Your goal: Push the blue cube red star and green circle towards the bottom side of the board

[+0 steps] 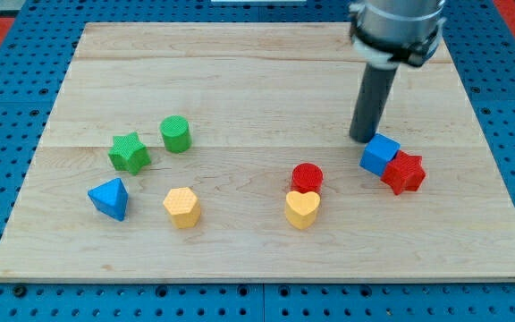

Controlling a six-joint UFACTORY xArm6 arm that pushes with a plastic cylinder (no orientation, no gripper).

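The blue cube [379,154] sits at the view's right, touching the red star [404,172] just to its lower right. The green circle [175,134] stands far off at the view's left. My tip [362,139] rests on the board right at the blue cube's upper left edge, touching or nearly touching it. The dark rod rises from there to the view's top.
A green star [129,152] lies left of the green circle. A blue triangle [110,198] and a yellow hexagon [182,207] lie below them. A red circle [307,177] touches a yellow heart [301,209] in the lower middle. The wooden board [240,72] lies on a blue pegboard.
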